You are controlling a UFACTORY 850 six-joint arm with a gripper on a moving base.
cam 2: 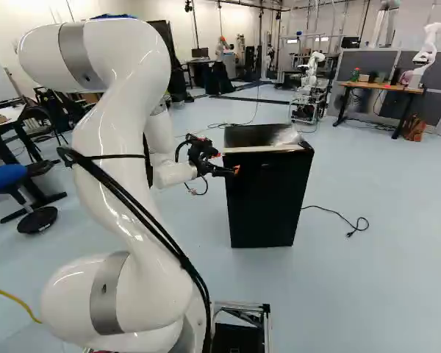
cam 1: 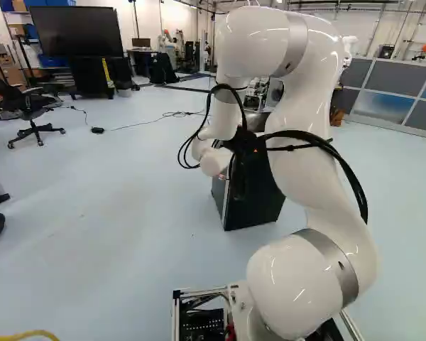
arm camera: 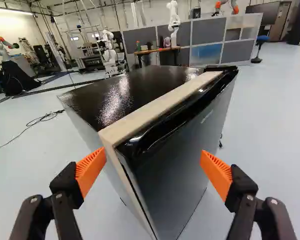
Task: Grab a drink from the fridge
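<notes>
Gripper (cam 2: 232,170): fingers wide apart, clamped on nothing.
Pads (arm camera: 91,169): orange, one to each side of the fridge's near upper corner in my wrist view; I can't tell whether either touches.
Fridge (cam 2: 268,202): upright on the floor (cam 2: 382,279), just ahead of the gripper.
Edges: I see a pale strip (arm camera: 160,103) running along the top, beside the glossy black lip (arm camera: 140,145).
Room: I've got floor to both sides of the fridge; a black cable (cam 2: 345,218) trails across it at the right of the right base view.
Beyond: worktop (cam 2: 375,87), well past the fridge.
</notes>
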